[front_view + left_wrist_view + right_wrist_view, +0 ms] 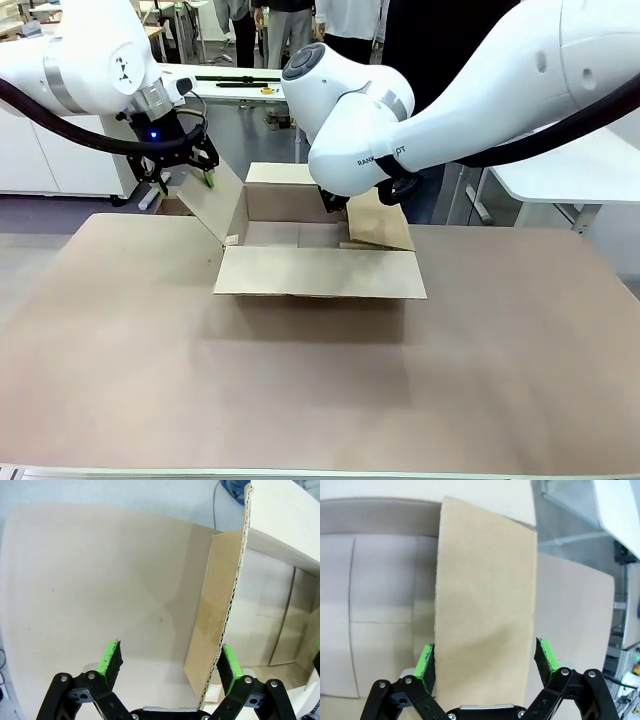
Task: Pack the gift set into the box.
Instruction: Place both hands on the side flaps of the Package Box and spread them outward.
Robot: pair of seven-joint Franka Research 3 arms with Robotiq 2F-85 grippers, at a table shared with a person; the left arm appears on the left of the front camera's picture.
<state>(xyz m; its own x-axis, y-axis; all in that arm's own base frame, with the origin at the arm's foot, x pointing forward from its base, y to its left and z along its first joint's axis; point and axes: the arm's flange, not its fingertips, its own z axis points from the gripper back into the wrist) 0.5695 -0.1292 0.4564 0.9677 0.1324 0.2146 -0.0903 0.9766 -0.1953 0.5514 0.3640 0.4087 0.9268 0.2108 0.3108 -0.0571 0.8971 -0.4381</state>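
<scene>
The table (pixel 300 400) in front of me has a plain tan covering, flat and unmarked, running out to its near edge and both side edges. Beyond its far edge is a grey floor (pixel 250 135). Past the far left corner stands a white cabinet (pixel 45 160). Past the far right corner is a white tabletop (pixel 570 165). Farther back, a long white bench (pixel 215 92) carries a black bar (pixel 235 80) and a small yellow item (pixel 267 91). People in dark clothing (pixel 345 45) stand near it. From my left wrist, a thin dark cable (pixel 216 497) lies on the floor.
</scene>
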